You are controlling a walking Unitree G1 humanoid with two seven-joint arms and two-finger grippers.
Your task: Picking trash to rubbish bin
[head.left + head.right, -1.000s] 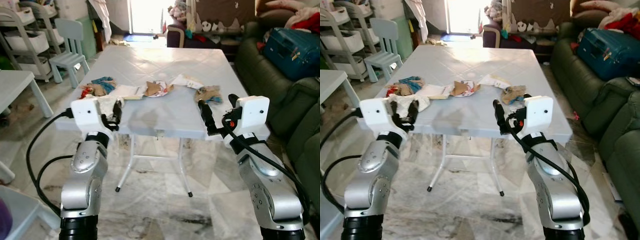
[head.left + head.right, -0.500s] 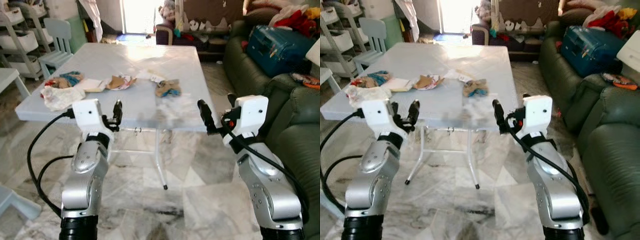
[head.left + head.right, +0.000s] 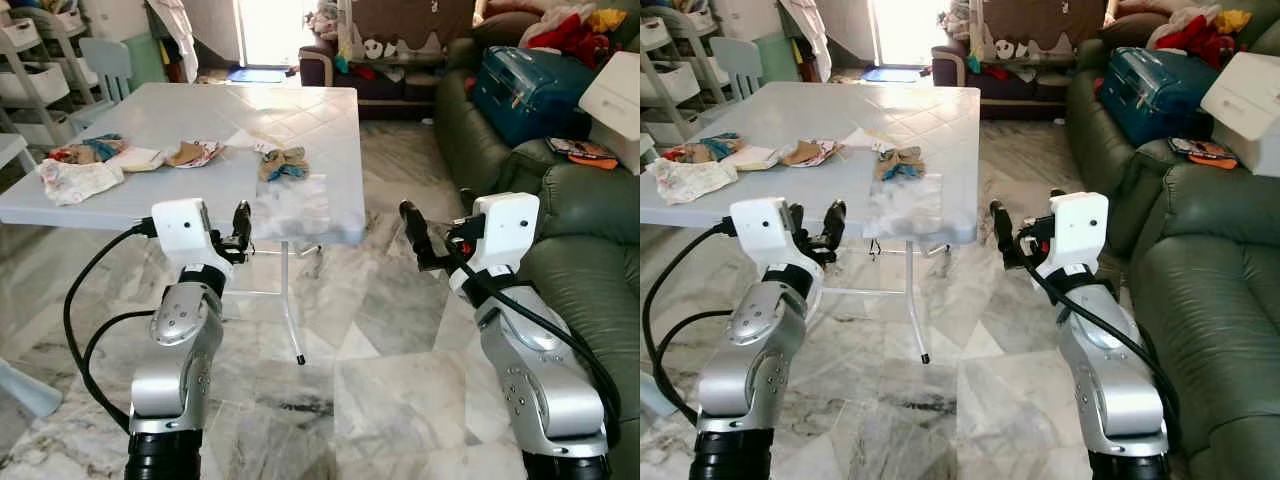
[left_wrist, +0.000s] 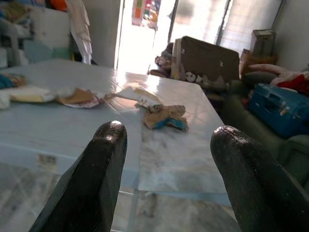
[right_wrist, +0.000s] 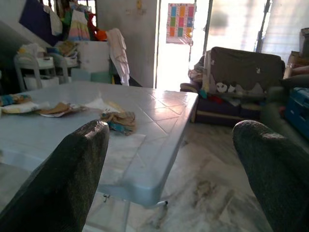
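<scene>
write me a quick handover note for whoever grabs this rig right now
Left gripper: open, holding nothing, raised near the table's front edge.
Right gripper: open, holding nothing, raised over the floor, to the right of the table.
Trash: all on the white table - a crumpled brown and blue scrap nearest its right side, brown paper, a white crumpled sheet and more scraps at the left.
Done: nothing picked.
Left: find the bin, then carry every piece to it.

You see a pale folding table (image 3: 300,120) on a marbled tile floor (image 3: 370,360). Right of the table sits a dark green sofa (image 3: 590,250) with a blue suitcase (image 3: 520,85) on it. Beyond the table, daylight pours through a bright doorway (image 3: 268,25); left of it stand a small chair (image 3: 105,62) and shelves (image 3: 30,70).
</scene>
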